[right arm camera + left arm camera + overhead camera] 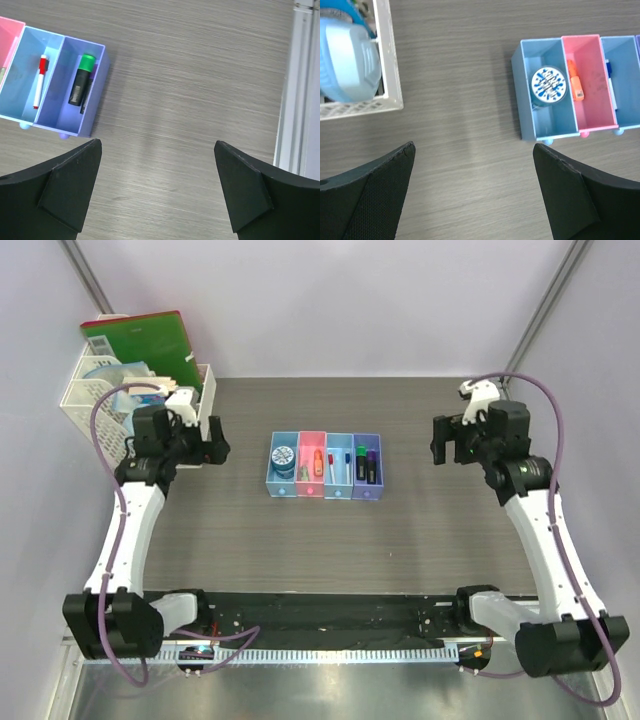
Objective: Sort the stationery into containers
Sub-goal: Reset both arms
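Stationery (316,462) sat in the four bins (325,490), likely light, stiff, best pinched mid-barrel; both jaws gaped wide, empty.

I see my dark grey wood-grain counter (420,530) carrying a row of four joined translucent plastic bins (283,488) mid-surface and a white lattice basket (80,405) at its far-left corner.

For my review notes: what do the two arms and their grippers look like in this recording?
The left arm and right arm both have white link shells with black joint housings and black bases. A purple cable loops along each arm. The left gripper and right gripper are black, with broad wedge-shaped fingers whose faces look matte and finely textured.
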